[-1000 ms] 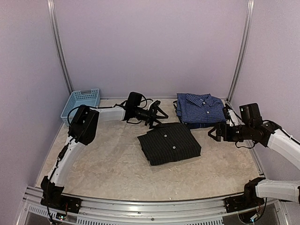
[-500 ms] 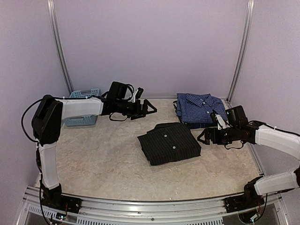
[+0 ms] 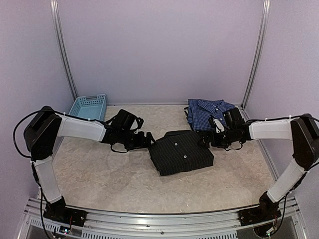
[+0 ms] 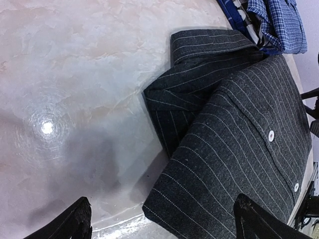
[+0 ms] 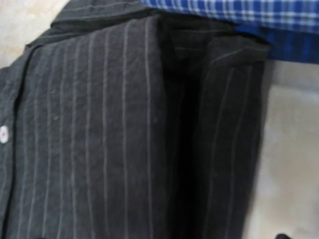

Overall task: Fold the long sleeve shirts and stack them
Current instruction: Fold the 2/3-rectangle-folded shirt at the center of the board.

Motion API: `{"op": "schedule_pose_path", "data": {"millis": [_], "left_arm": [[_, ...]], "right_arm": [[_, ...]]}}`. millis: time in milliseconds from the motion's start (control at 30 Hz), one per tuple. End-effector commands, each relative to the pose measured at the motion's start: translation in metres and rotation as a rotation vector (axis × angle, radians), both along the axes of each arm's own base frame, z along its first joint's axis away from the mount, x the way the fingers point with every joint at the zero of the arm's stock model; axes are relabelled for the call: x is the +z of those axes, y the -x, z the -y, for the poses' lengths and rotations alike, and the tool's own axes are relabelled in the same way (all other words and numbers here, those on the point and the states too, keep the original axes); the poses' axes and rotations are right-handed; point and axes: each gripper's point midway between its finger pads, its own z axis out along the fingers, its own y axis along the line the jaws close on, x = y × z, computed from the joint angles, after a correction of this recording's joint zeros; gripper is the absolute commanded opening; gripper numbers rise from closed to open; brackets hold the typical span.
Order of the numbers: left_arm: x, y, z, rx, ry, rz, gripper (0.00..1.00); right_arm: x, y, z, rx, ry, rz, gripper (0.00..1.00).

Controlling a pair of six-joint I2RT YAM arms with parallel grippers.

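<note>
The black pinstriped shirt (image 3: pixel 180 152) lies folded on the middle of the table, its white buttons facing up. Behind it to the right rests the folded blue check shirt (image 3: pixel 209 112). My left gripper (image 3: pixel 148 140) is low at the black shirt's left edge. It is open, and the shirt's edge lies between its fingertips (image 4: pixel 76 221). My right gripper (image 3: pixel 206 140) is open at the shirt's right edge. Its view is filled by pinstriped cloth (image 5: pixel 114 139) with blue check cloth (image 5: pixel 239 11) along the top, and its fingers barely show there.
A light blue plastic basket (image 3: pixel 88 106) stands at the back left. Lilac walls with metal corner posts (image 3: pixel 255 52) close in the table. A metal rail (image 3: pixel 149 219) runs along the near edge.
Both arms have moved down to the black shirt. The left came from the back middle to the shirt's left edge, and the right moved left to its right edge.
</note>
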Motion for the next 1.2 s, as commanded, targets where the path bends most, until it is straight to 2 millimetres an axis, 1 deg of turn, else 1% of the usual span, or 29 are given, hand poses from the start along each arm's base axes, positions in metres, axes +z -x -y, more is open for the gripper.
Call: {"op": "schedule_pose_path", "data": {"millis": [0, 67, 133, 233, 367, 467, 533, 600, 633, 733, 767, 933, 1033, 1133, 1167], "left_arm": [[0.003, -0.010, 0.007, 0.010, 0.054, 0.043, 0.93], [-0.006, -0.011, 0.009, 0.004, 0.059, 0.027, 0.89], [-0.014, -0.011, 0.011, -0.001, 0.075, 0.012, 0.84], [-0.022, -0.011, 0.015, -0.016, 0.105, 0.004, 0.75], [-0.021, -0.010, 0.025, -0.056, 0.152, -0.002, 0.59], [-0.015, -0.008, 0.031, -0.080, 0.173, 0.001, 0.47], [-0.011, -0.007, 0.034, -0.096, 0.186, 0.001, 0.38], [-0.006, -0.006, 0.037, -0.114, 0.203, 0.003, 0.28], [-0.004, -0.006, 0.039, -0.121, 0.208, 0.006, 0.21], [0.005, -0.007, 0.045, -0.144, 0.225, 0.023, 0.03], [0.010, -0.009, 0.046, -0.148, 0.231, 0.034, 0.00], [0.038, -0.015, 0.054, -0.178, 0.261, 0.096, 0.00], [0.051, -0.020, 0.060, -0.203, 0.284, 0.120, 0.00], [0.051, -0.026, 0.067, -0.217, 0.294, 0.122, 0.00], [0.048, -0.028, 0.067, -0.214, 0.293, 0.116, 0.00]], "right_arm": [[0.002, -0.016, -0.022, 0.065, -0.055, 0.026, 0.95], [-0.001, -0.020, -0.028, 0.076, -0.075, 0.019, 0.91], [-0.004, -0.023, -0.032, 0.087, -0.090, 0.012, 0.85], [-0.004, -0.023, -0.037, 0.103, -0.112, 0.013, 0.71], [0.001, -0.018, -0.038, 0.108, -0.133, 0.020, 0.48], [0.006, -0.014, -0.037, 0.103, -0.148, 0.026, 0.29], [0.006, -0.010, -0.035, 0.099, -0.154, 0.025, 0.16], [0.008, -0.005, -0.033, 0.092, -0.162, 0.026, 0.06], [0.008, -0.003, -0.032, 0.088, -0.164, 0.026, 0.01], [0.014, 0.003, -0.030, 0.083, -0.173, 0.033, 0.00], [0.017, 0.005, -0.030, 0.084, -0.176, 0.039, 0.00], [0.029, 0.011, -0.027, 0.085, -0.183, 0.072, 0.00], [0.031, 0.015, -0.021, 0.067, -0.170, 0.083, 0.00], [0.030, 0.016, -0.013, 0.028, -0.142, 0.093, 0.00], [0.028, 0.015, -0.010, 0.015, -0.129, 0.091, 0.00]]}}
